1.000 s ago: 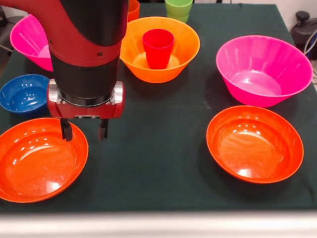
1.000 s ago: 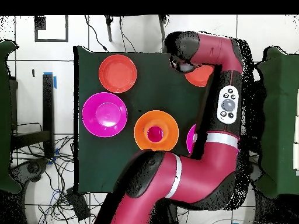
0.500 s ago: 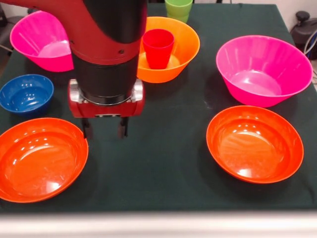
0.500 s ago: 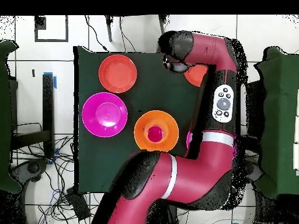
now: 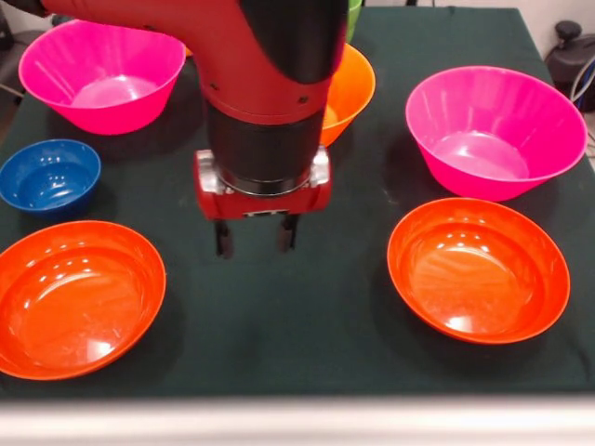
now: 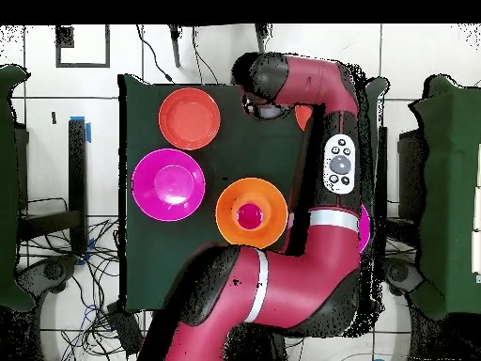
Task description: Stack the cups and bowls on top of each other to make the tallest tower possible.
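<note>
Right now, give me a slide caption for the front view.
Sawyer's open gripper hovers over bare cloth between two shallow red-orange bowls.

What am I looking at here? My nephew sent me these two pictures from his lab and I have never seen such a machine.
It is a red and black robot arm working at a table covered with a dark cloth. One picture is taken across the table, facing the robot; the other looks straight down from above. At the arm's tip is the end effector, two short black fingers standing apart, holding nothing, above bare cloth. On the table lie plastic bowls: two pink ones, two shallow red-orange ones, a small blue one, and an orange bowl with a red cup standing in it, best seen from above. A green cup peeks out behind the arm.
</note>
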Tool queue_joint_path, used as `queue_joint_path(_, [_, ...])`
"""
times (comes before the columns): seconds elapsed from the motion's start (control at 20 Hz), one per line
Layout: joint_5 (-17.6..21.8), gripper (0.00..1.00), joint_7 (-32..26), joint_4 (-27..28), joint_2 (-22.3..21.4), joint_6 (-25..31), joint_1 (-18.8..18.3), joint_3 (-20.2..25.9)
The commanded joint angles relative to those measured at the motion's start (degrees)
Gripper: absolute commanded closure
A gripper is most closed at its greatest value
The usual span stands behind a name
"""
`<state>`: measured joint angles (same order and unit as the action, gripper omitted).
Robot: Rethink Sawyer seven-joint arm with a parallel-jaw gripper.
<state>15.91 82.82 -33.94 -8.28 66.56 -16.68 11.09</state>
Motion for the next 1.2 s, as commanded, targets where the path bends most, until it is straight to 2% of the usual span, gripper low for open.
queue_joint_path(0.05, [0.0, 0.00, 0.4, -6.0, 1.0, -2.0, 2.2, 2.5])
queue_joint_path(0.15, [-0.5, 0.00, 0.9, -6.4, 1.0, -2.3, 2.4, 2.8])
queue_joint_path(0.3, [-0.8, 0.00, 2.7, -3.7, 2.5, -1.4, 3.5, 3.2])
queue_joint_path(0.6, [-2.0, 0.00, 5.7, -5.3, 2.1, -3.2, 4.7, 2.7])
queue_joint_path(1.2, [-3.4, 0.00, 8.3, -1.8, 3.1, 0.3, 6.6, 1.1])
